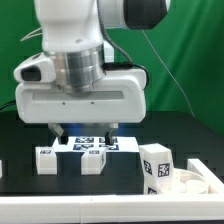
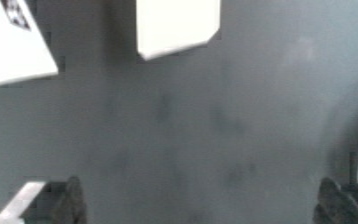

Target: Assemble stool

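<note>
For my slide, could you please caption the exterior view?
Open gripper above tagged white stool legs; seat disc at the exterior view's right.

The exterior view is bright, lit evenly from above: the white arm [image 1: 80, 95] nearly washes out, no clear shadow lies under it on the black table [image 1: 120, 180], and tags on the stool legs [image 1: 92, 163] look coarse. The wrist view is dimmer, heavily blurred; white shapes [image 2: 176, 25] smear at their edges.
</note>
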